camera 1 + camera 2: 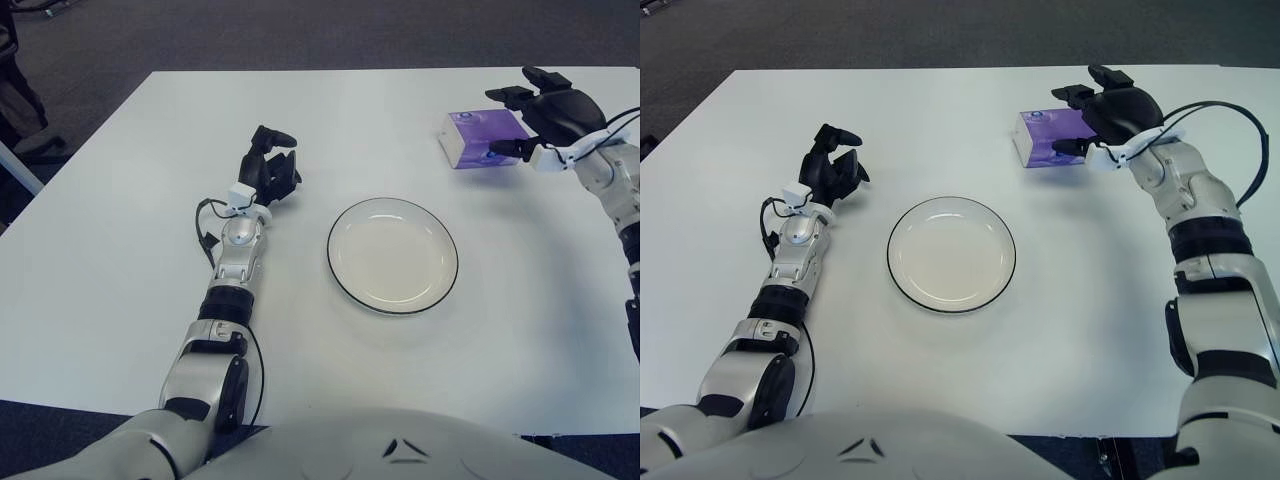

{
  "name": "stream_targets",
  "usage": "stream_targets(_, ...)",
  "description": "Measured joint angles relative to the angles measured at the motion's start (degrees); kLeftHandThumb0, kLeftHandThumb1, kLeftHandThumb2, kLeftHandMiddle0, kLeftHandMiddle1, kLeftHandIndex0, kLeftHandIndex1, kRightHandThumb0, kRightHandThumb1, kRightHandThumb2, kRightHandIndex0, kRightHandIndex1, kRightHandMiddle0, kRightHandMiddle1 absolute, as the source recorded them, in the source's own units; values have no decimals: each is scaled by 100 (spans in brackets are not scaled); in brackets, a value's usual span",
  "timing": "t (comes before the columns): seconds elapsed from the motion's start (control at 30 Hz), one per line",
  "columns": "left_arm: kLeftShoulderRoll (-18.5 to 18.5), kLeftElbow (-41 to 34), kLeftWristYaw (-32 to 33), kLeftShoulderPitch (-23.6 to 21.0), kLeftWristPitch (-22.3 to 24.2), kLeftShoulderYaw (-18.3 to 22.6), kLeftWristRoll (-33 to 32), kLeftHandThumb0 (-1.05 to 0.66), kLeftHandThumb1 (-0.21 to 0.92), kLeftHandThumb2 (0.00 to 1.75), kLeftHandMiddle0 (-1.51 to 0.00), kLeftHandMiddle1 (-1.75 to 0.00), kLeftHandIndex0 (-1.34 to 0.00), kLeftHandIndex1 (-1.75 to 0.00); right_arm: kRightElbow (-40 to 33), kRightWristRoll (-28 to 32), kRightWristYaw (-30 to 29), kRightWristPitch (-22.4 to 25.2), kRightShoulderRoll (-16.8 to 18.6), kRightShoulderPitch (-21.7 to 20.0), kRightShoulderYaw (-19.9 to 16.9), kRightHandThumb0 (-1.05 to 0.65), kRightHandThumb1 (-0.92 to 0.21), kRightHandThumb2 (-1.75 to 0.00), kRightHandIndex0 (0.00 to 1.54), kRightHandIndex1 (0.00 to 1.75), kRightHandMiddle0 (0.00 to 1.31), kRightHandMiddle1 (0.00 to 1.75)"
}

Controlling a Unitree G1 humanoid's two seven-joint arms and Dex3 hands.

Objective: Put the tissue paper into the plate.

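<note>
A purple tissue paper pack (465, 135) lies flat on the white table at the far right. My right hand (503, 122) is at the pack's right end, open, with one finger past its far edge and another along its near edge; I cannot tell whether they touch it. A white plate (392, 255) with a dark rim sits empty in the middle of the table, well in front and to the left of the pack. My left hand (270, 165) shows left of the plate, fingers relaxed and holding nothing.
The white table (120, 250) ends close behind the pack, and its right edge runs just beyond my right forearm (1185, 190). Dark carpet surrounds the table.
</note>
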Motion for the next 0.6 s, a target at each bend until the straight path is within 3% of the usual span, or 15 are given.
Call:
stream_targets(0.27, -2, -3, 2, -7, -20, -4, 1, -37, 75, 74, -83, -175, -30, -175, 730, 39, 56, 9, 218, -473, 187, -95, -92, -87, 24, 0, 24, 3)
stream_targets(0.6, -3, -40, 2, 0, -21, -9, 0, -37, 75, 74, -83, -175, -31, -175, 1731, 413, 667, -90, 591, -894, 260, -95, -92, -92, 19, 0, 23, 2)
